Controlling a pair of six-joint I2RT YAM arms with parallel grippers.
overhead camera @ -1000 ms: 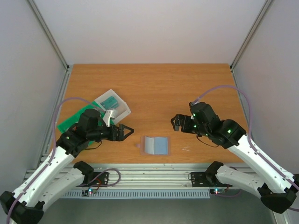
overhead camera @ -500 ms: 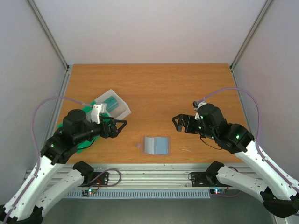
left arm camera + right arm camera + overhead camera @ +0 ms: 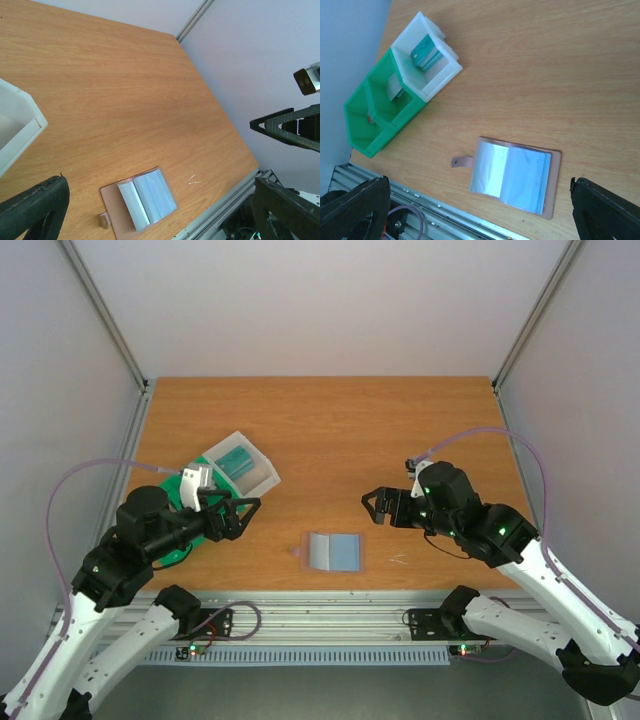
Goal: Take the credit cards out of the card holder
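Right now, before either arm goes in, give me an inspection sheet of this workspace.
Surface: wooden table, small white fleck right of the holder.
Job's things: card holder lies flat near the front edge between the arms; light blue credit cards inside its sleeve, none out.
Clutter: green tray and white box with a teal block, side by side at left.
Grippers: left gripper and right gripper, fingers open, empty, either side of the holder, not touching it.
Cables: left cable and right cable, purple, loop off the arms.
Surroundings: pale walls, metal frame posts.
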